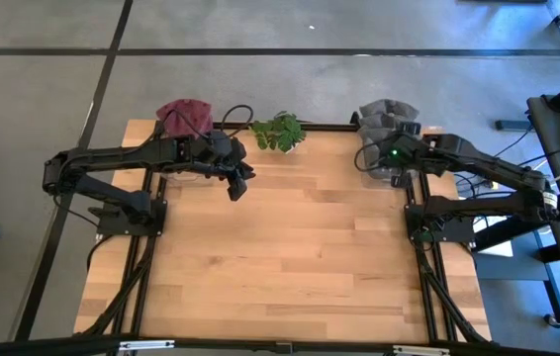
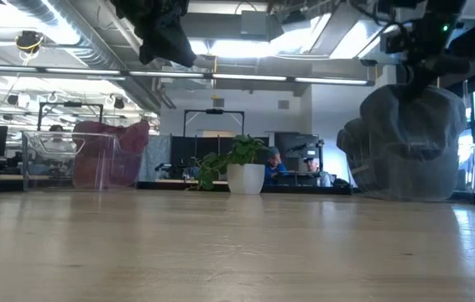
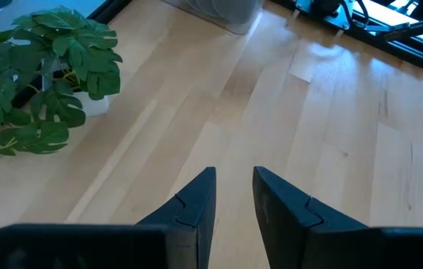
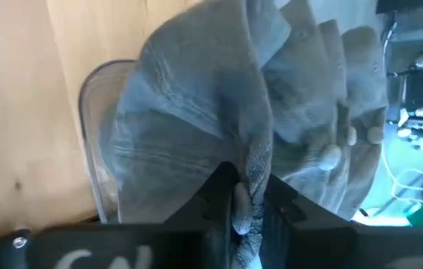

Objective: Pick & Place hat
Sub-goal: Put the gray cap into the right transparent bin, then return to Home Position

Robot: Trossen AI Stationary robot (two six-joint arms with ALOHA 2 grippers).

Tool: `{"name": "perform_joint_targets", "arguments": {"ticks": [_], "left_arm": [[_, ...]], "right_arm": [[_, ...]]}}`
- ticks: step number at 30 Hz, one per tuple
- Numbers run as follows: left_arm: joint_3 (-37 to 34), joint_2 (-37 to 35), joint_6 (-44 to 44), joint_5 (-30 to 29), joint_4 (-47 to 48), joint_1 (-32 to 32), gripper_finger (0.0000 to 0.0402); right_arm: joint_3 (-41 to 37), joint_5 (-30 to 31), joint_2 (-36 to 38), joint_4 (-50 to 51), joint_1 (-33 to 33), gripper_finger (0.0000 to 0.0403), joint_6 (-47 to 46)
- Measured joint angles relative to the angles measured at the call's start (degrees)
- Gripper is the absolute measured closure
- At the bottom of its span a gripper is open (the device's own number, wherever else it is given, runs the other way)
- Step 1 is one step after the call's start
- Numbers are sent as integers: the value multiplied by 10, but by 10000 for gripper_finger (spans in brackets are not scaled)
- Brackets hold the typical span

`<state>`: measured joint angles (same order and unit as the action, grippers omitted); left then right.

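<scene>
Several grey hats [image 1: 387,114] are stacked at a clear container [image 4: 92,82] by the table's far right corner. My right gripper [image 4: 241,196] is over them, shut on the top grey hat [image 2: 405,138]. Maroon hats [image 1: 183,117] sit in a clear bin [image 2: 95,159] at the far left corner. My left gripper [image 3: 234,187] hovers open above bare wood near the far left, right of the maroon hats, touching nothing; in the low view the left gripper [image 2: 166,33] is high over the table. My right gripper pinches a raised fold of the top grey hat's cloth [image 4: 252,168] between its two fingers [image 4: 219,183], coming from above and pointing down. The hat spreads out below the fingers over the clear container; whether it is lifted off the stack, I cannot tell.
A small potted plant [image 1: 280,131] stands at the middle of the far edge, between the two hat stacks. The wooden table [image 1: 280,257] stretches toward the near edge. Cables and black frame rails run along the far and side edges.
</scene>
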<state>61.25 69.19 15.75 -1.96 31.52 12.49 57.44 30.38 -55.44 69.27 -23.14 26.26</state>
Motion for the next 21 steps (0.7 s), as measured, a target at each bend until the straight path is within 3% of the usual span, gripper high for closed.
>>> {"name": "perform_joint_targets", "arguments": {"ticks": [10, 14, 21], "left_arm": [[0, 0, 0, -12, 0, 0, 315], [0, -2, -1, -25, 0, 7, 315], [-1, -57, -46, -11, -1, 56, 315]], "right_arm": [[-39, 16, 0, -18, 0, 291, -3], [-1, 54, 0, -13, 0, 261, -6], [75, 50, 28, -4, 0, 247, -19]]}}
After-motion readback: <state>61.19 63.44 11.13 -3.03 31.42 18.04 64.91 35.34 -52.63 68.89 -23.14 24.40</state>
